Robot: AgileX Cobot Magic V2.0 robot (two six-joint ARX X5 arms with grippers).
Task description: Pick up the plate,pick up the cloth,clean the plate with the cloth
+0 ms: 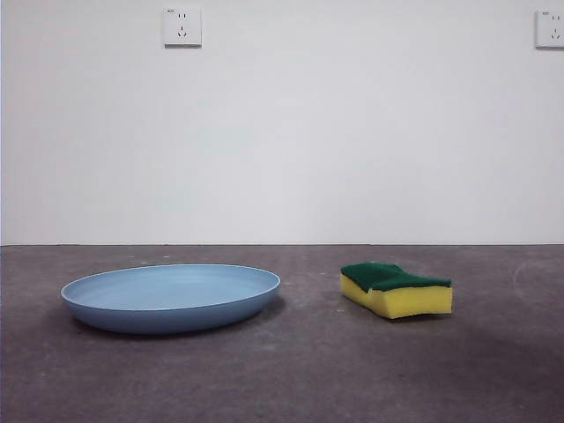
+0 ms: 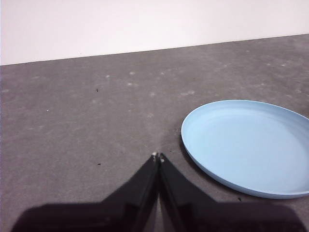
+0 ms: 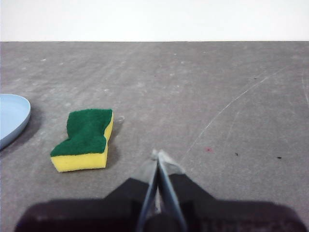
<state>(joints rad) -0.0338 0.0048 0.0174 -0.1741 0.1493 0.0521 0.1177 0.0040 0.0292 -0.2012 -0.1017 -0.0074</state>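
The light blue plate (image 1: 170,296) lies flat on the dark grey table at the left; the left wrist view shows the plate (image 2: 246,145) a short way off from my left gripper (image 2: 158,156), which is shut and empty above bare table. The cloth (image 1: 397,288), a yellow sponge with a green scouring layer facing up, rests to the right of the plate. In the right wrist view the cloth (image 3: 86,139) lies a little apart from my right gripper (image 3: 158,155), also shut and empty. Neither arm shows in the front view.
A white wall rises behind the table with two sockets, one (image 1: 182,26) at upper left and one (image 1: 550,29) at upper right. A sliver of the plate's rim (image 3: 12,118) shows beside the cloth in the right wrist view.
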